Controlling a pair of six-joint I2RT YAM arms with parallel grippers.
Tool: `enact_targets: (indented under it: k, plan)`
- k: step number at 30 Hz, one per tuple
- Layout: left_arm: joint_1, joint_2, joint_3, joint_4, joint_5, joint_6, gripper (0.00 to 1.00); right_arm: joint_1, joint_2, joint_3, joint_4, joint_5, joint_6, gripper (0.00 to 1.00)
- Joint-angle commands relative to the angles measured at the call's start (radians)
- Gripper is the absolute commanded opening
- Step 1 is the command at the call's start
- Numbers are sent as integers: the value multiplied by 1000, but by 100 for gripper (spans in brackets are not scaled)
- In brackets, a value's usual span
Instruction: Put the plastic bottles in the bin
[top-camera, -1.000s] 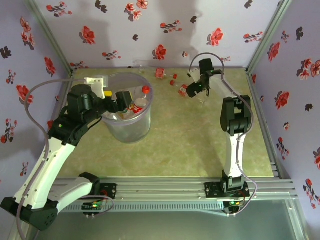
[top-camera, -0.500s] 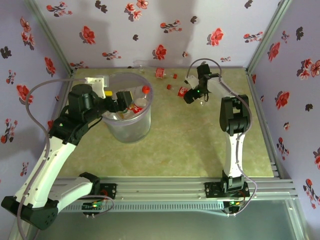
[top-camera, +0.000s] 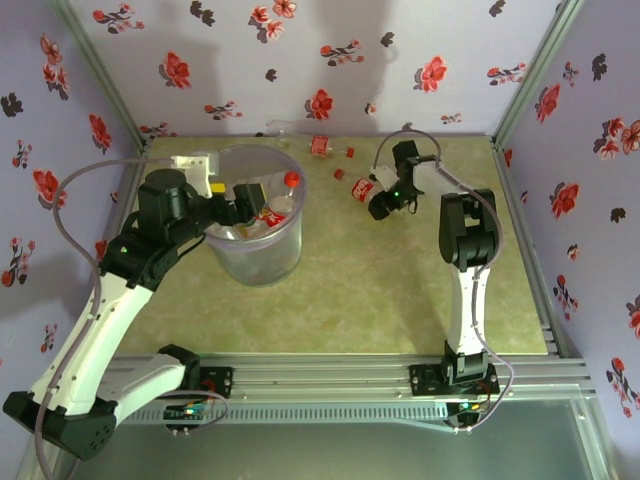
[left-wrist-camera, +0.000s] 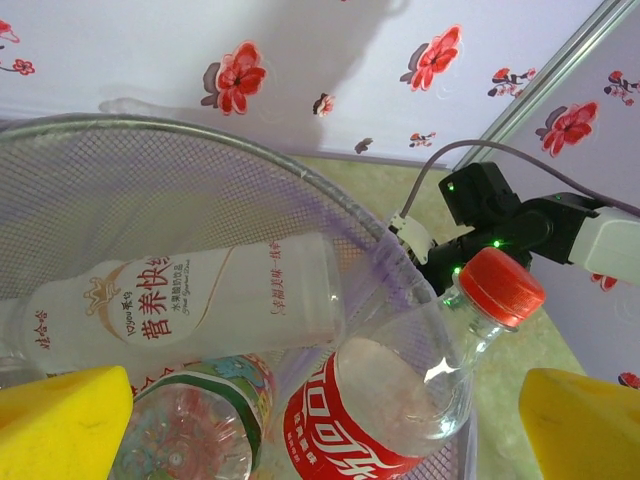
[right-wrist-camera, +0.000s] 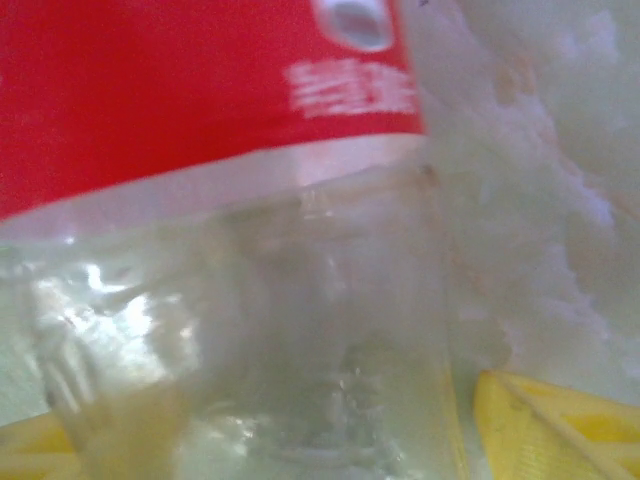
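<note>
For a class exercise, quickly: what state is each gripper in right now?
Left gripper: open, over the bin.
Right gripper: around a red-labelled bottle; whether it grips cannot be told.

Clear plastic bottle (right-wrist-camera: 260, 330) at very close range, blurred. Red label (right-wrist-camera: 170, 90) across its upper part, white print illegible. Yellow finger pads (right-wrist-camera: 560, 425) at both lower corners, bottle between them.

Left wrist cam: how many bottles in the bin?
3 in the bin: a white-label bottle lying across, a red-capped bottle with its neck toward the rim, and a third bottle end-on below. More may be hidden underneath.
</note>
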Motion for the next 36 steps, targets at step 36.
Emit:
enact_targets:
  k: [36]
  plan:
    - [-217, 450, 458, 283, 273, -95, 100, 272, -1177, -767, 569, -169, 596, 30]
